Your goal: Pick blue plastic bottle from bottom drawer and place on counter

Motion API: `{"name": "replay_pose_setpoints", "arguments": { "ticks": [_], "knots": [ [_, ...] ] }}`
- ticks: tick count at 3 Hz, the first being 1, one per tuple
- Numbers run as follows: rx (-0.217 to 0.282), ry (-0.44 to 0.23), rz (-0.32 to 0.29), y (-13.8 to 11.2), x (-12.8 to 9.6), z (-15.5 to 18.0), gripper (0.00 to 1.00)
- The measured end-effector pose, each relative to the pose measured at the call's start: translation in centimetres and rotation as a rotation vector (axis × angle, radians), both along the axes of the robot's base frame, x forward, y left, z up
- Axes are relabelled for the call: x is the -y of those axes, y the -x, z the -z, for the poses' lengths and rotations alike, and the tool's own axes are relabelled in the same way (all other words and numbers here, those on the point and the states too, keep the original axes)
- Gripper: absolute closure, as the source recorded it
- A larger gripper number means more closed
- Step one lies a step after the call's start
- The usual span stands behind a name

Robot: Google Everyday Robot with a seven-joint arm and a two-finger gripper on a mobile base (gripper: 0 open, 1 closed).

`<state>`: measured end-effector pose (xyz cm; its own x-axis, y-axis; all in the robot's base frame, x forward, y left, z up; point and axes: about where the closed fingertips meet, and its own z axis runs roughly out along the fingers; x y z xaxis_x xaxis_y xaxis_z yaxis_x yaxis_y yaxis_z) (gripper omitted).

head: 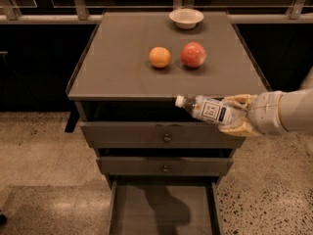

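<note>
While the gripper (235,115) hung off the cabinet's front right corner, the counter (122,75) spread up and to its left, the front edge about level with the claw's upper finger. The bottom drawer (161,212) stood pulled out well below and to the left of the claw, beneath two upper drawers (161,136). The pale arm (291,111) ran off to the right behind the claw. Its two fingers were closed on the base end of the blue plastic bottle (208,109), which lay nearly level, its white cap pointing left, away from the claw. Up and left of the claw on the counter sat a round red fruit (193,54), likely an apple, an orange (160,57) just beside it, and farther back a small white bowl (186,17).
</note>
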<state>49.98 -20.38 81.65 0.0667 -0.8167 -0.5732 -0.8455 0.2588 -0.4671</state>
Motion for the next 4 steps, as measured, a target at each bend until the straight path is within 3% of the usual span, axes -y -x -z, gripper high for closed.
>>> {"name": "replay_pose_setpoints", "arguments": {
  "ticks": [1, 2, 3, 4],
  "knots": [
    [0.016, 0.0, 0.003, -0.5, 0.1, -0.8, 1.0],
    [-0.004, 0.006, 0.002, -0.2, -0.4, -0.8, 1.0],
    [-0.002, 0.048, -0.058, -1.6, -0.7, -2.6, 1.0],
    [0.002, 0.083, -0.117, -4.6, -0.2, -6.0, 1.0]
  ]
}}
